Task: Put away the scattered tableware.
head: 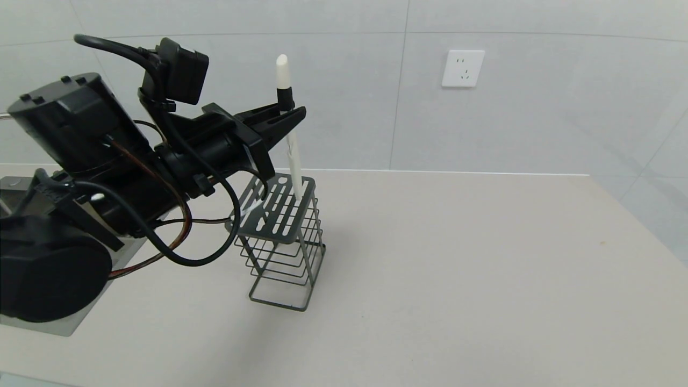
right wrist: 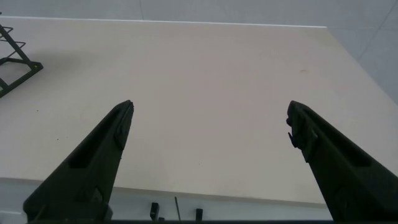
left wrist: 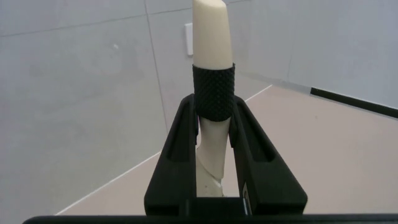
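1. The left jaws are pressed onto a white stick, pinching it just below a black knurled band; in the left wrist view the band sits on top of the two black fingers and the stick's cream end rises above it.
2. The right jaws are spread wide and hold nothing. Both fingers hang over the near part of the surface, touching nothing.
3. The surface is a plain beige top. A dark wire rack with a slotted top plate stands on it, left of the middle. One corner of the rack's base shows in the right wrist view, well apart from the right jaws.
4. Behind the surface is a wall of large grey tiles, with a white socket set in it to the right of the rack.
5. The stick stands almost upright, leaning slightly. The left jaws grip it about a third of the way down from its top end, above the rack.
6. Its lower end reaches the rack's slotted plate near the plate's far edge. How far it goes into a slot, I cannot tell.
7. The left jaws are directly above the rack's far side, apart from the plate, and only the stick joins them.
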